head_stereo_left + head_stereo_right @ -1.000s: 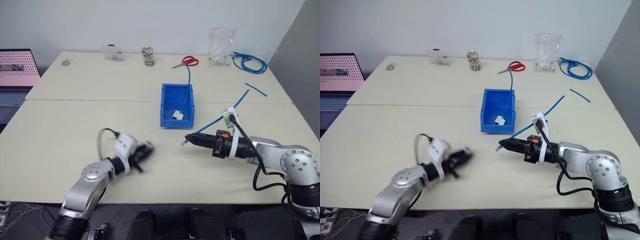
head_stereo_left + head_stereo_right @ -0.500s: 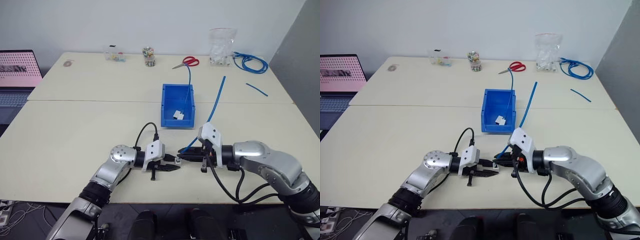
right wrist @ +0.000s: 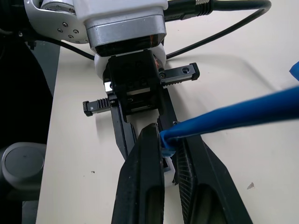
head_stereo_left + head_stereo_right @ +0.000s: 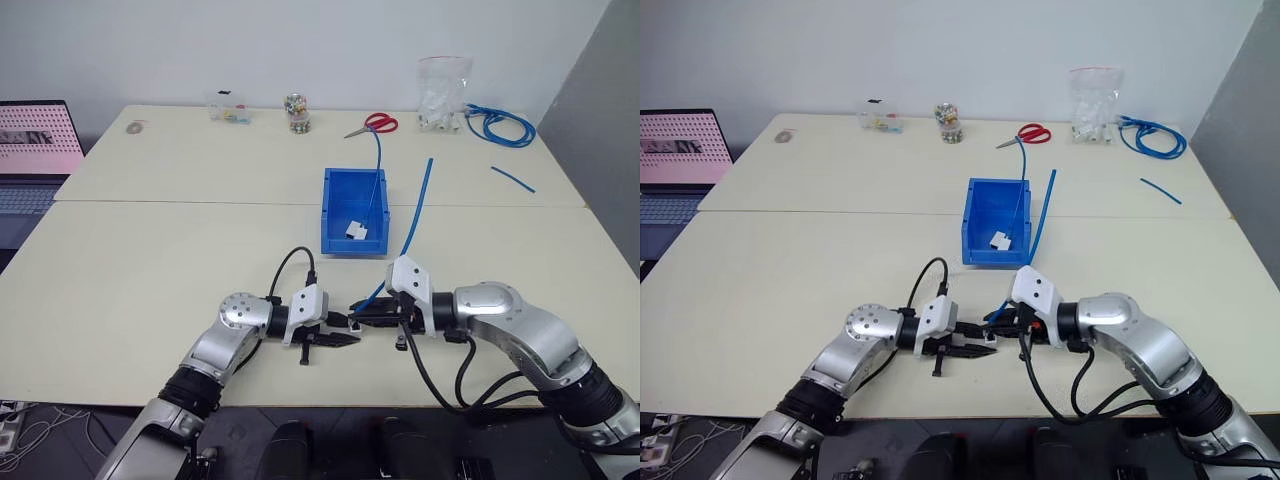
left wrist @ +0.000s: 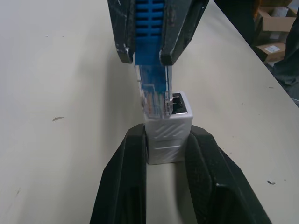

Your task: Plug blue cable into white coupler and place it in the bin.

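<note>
Swung the blue cable [image 4: 416, 208] more upright, right gripper [image 5: 148, 58] clamping its plug at the white coupler [image 5: 167, 135] pinched in left gripper [image 3: 140, 122] over desk [image 4: 150, 270]; seemingly not seated.

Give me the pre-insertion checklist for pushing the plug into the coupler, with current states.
1. Left tool clamped on the white coupler: ok.
2. Right tool clamped on the blue cable just behind its plug: ok.
3. Plug lined up with the socket: not ok, it sits beside the opening, off to one side.
4. Plug seated: not ok, still outside.
5. Socket opening unobstructed: ok.
6. The bin ready to receive: ok, though another coupler and cable already lie in it.
</note>
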`<state>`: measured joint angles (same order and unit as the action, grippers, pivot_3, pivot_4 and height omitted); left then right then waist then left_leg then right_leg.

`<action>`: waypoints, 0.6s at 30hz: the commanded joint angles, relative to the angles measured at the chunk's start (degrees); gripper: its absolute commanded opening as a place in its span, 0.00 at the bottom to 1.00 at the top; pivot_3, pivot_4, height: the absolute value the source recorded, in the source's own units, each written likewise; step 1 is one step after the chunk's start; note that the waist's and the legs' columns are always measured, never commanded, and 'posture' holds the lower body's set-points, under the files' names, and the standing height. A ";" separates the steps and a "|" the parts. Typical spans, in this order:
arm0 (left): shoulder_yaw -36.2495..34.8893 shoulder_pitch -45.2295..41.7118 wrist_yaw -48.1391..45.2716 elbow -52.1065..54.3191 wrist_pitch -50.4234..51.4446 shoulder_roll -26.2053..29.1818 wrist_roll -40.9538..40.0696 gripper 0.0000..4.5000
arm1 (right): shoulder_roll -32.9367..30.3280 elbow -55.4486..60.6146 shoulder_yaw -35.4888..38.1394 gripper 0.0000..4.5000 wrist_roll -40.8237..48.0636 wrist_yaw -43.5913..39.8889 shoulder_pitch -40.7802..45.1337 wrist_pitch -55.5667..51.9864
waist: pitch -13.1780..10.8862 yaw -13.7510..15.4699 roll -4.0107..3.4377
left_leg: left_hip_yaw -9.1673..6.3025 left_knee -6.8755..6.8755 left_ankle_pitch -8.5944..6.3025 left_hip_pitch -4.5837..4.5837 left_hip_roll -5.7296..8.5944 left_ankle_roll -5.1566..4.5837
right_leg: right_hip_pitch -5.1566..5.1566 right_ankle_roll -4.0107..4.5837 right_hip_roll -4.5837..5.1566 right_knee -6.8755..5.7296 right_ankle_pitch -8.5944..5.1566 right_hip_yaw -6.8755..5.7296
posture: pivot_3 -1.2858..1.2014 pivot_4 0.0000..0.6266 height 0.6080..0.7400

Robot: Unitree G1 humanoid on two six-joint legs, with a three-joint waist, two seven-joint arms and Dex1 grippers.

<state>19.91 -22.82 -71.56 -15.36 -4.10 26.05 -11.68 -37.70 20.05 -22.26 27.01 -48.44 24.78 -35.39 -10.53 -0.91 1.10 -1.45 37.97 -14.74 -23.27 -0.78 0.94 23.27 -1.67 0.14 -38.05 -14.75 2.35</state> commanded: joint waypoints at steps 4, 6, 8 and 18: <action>0.54 1.44 0.26 0.90 1.49 -0.10 1.29 0.18 | -1.77 1.96 2.11 0.02 -0.15 -4.27 0.16 -1.17 | 0.00 -0.02 0.00 | 0.00 0.00 0.00 0.01 0.00 0.00 | 0.00 0.00 0.00 0.00 0.00 0.01 | 0.52 0.24 1.00; 0.43 1.38 0.40 0.96 1.66 -0.10 1.29 0.18 | -1.09 1.46 1.34 0.02 -1.31 -4.13 0.06 -0.67 | 0.00 -0.02 0.00 | 0.00 0.00 0.00 0.02 0.00 0.00 | -0.01 0.00 0.00 -0.02 0.00 0.00 | 0.52 0.24 1.00; 0.18 1.33 0.88 1.06 1.95 -0.23 1.25 0.18 | 0.00 0.45 0.47 0.02 -2.49 -3.89 0.21 -0.14 | 0.00 -0.05 0.00 | 0.01 0.00 0.00 0.04 0.01 0.00 | -0.03 0.00 0.00 -0.02 0.00 0.01 | 0.52 0.24 1.00; -0.71 1.90 1.23 3.04 4.31 0.07 0.48 0.18 | 2.19 -5.19 -1.57 0.02 -7.95 -6.62 0.86 3.61 | 0.03 -0.30 0.01 | 0.05 -0.01 0.00 0.25 -0.01 0.00 | -0.16 -0.02 -0.01 -0.07 -0.01 0.05 | 0.52 0.24 1.00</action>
<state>18.74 -21.71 -70.50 -13.43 -0.53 26.08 -11.65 -35.04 16.32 -22.57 21.39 -54.28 25.85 -32.22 -10.49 -1.21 1.11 -1.39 37.97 -14.74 -23.02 -0.79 0.94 23.11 -1.69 0.14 -38.13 -14.76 2.40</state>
